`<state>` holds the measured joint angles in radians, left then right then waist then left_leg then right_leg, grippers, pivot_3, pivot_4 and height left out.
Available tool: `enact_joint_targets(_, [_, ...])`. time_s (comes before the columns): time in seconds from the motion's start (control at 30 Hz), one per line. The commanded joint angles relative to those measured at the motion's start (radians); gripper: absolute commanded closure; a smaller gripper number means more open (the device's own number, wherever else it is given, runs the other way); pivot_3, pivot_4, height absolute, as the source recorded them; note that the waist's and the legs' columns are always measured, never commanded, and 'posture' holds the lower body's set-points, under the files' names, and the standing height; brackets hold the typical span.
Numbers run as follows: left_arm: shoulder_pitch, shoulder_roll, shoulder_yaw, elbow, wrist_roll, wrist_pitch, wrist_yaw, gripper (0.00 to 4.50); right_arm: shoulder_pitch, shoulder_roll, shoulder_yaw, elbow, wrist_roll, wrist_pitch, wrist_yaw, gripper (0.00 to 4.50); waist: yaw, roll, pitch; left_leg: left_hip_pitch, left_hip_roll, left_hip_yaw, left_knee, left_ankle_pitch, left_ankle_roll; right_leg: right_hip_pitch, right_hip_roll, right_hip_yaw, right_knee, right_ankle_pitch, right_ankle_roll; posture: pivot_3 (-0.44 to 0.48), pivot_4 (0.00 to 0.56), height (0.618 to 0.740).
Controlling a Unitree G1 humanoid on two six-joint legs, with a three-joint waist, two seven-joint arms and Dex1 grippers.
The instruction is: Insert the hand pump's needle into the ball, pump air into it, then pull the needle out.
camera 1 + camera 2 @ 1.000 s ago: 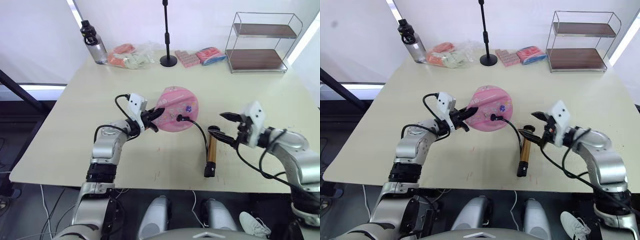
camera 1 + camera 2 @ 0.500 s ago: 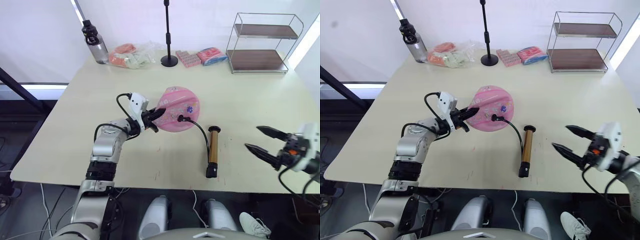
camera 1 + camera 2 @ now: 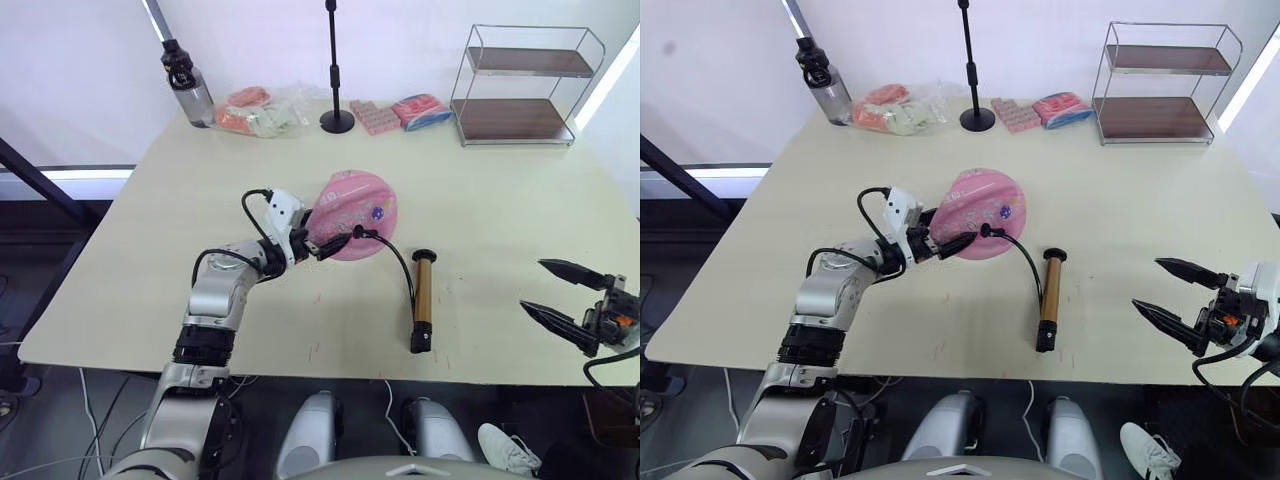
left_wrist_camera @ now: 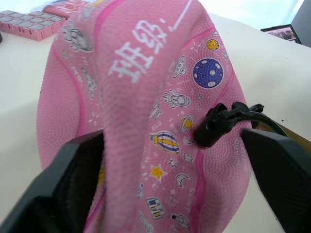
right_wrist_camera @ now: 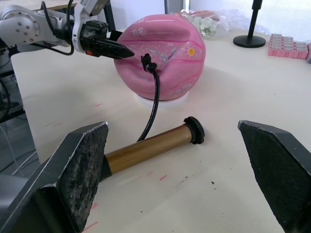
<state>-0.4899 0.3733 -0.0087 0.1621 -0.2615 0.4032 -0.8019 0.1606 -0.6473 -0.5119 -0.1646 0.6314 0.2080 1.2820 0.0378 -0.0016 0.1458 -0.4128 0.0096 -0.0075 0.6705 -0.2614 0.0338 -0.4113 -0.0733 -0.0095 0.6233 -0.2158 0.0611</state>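
So from my end, nearest to me is the right gripper (image 3: 1185,298), hanging off the near right edge of the table (image 3: 150,250), well apart from the ball, with its two black fingers spread wide and nothing between them. A bit further in, the hand pump (image 3: 423,300) lies flat on the table, just right of the ball and nearer to me, its bronze barrel pointing roughly away from me. Its black hose (image 3: 400,262) curves up from the near end of the pump to the ball (image 3: 358,200), where the black fitting of the needle (image 4: 221,121) sits pressed against the pink skin; I can't see the pin itself. The ball looks half-flat and creased, resting on a small white ring (image 5: 160,102). My left gripper (image 3: 327,243) is at the ball's near-left side, jaws apart with a fold of the ball between them. Beyond the ball, along the table's far edge: a water bottle (image 3: 187,85), a plastic bag (image 3: 265,110), a black stand (image 3: 336,70), pink blocks (image 3: 375,115) and a wire shelf (image 3: 520,85).
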Motion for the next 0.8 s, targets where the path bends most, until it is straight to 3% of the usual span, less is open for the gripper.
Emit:
enact_joint_targets(0.03, [0.009,0.016,0.006,-0.074,-0.024,0.019,-0.001,0.07,0.006,-0.004,-0.007,0.000,0.029,-0.033,0.015,0.00,0.000,-0.001,0.002,0.000,0.000,0.000,0.000,0.000,0.000,0.000,0.000,0.000,0.000,0.000,0.000,0.000,0.150,0.740])
enact_joint_targets(0.47, [0.042,0.076,0.082,-0.293,-0.110,0.118,0.049,0.07,0.022,0.013,0.003,0.010,0.058,-0.107,0.052,0.00,-0.006,-0.004,0.014,0.000,0.001,0.000,0.000,0.000,0.000,0.000,0.000,0.000,0.000,0.002,0.003,0.000,0.150,0.740])
enact_joint_targets(0.63, [0.114,0.123,0.142,-0.407,-0.174,0.164,0.052,0.07,0.020,0.006,0.010,0.015,0.066,-0.122,0.062,0.00,-0.022,-0.004,0.014,0.000,0.001,0.000,0.000,0.000,0.000,0.000,0.000,0.001,0.001,0.002,0.004,0.000,0.150,0.740])
enact_joint_targets(0.8, [0.251,0.182,0.206,-0.441,-0.243,0.131,-0.031,0.07,0.000,0.008,0.029,0.047,0.049,-0.145,0.065,0.00,-0.027,-0.004,0.015,0.002,0.001,0.002,0.000,0.000,0.000,0.000,0.001,0.003,0.002,0.002,0.003,0.000,0.150,0.740])
